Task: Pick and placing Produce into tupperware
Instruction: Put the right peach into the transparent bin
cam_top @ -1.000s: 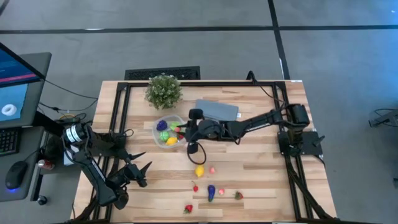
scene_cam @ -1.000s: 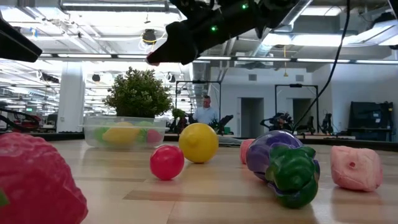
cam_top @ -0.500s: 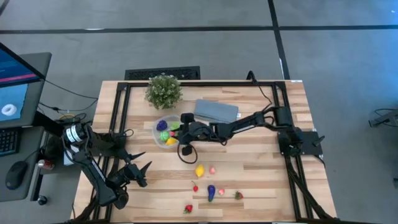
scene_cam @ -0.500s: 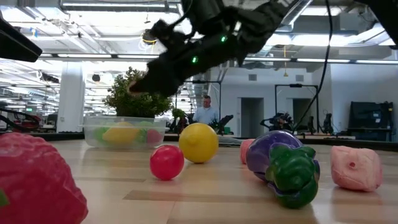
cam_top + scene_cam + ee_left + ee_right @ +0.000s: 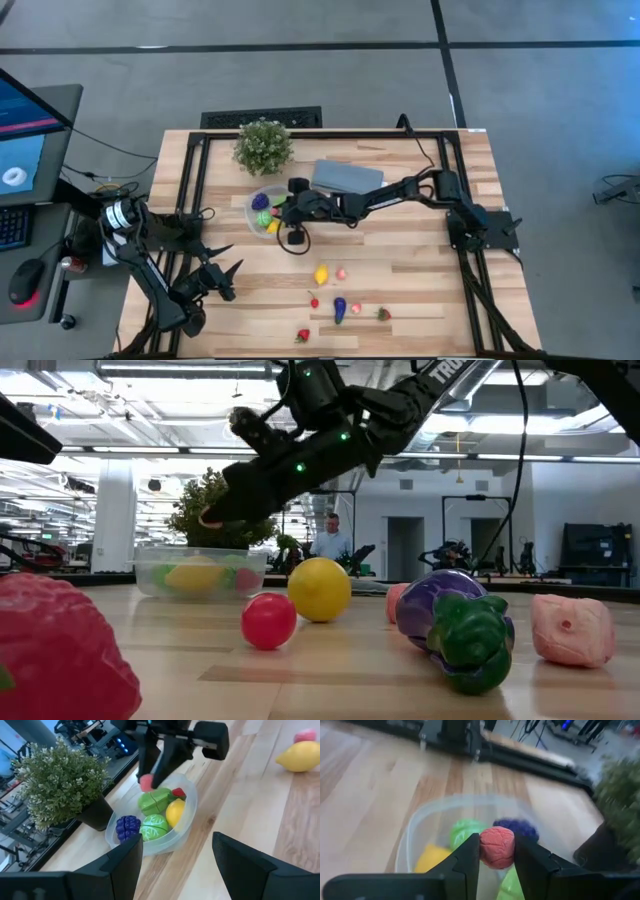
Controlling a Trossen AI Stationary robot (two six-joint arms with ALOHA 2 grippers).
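Tupperware [image 5: 268, 211] on table [image 5: 420, 270] just right-near of potted plant [image 5: 264, 145], already holding purple, green and yellow produce. Right gripper [image 5: 496, 851] poised directly above it, clamped tight on pink-red toy fruit [image 5: 496, 847]. Left gripper [image 5: 172, 860] parked at near-left table corner, fingers spread, nothing held. Loose produce [image 5: 321, 274] scattered on near-centre boards. Grey cloth [image 5: 348, 178] right of plant.

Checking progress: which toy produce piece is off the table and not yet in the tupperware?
The pink-red piece, clamped in the right end effector above the tupperware; the others lie inside it or on the table.
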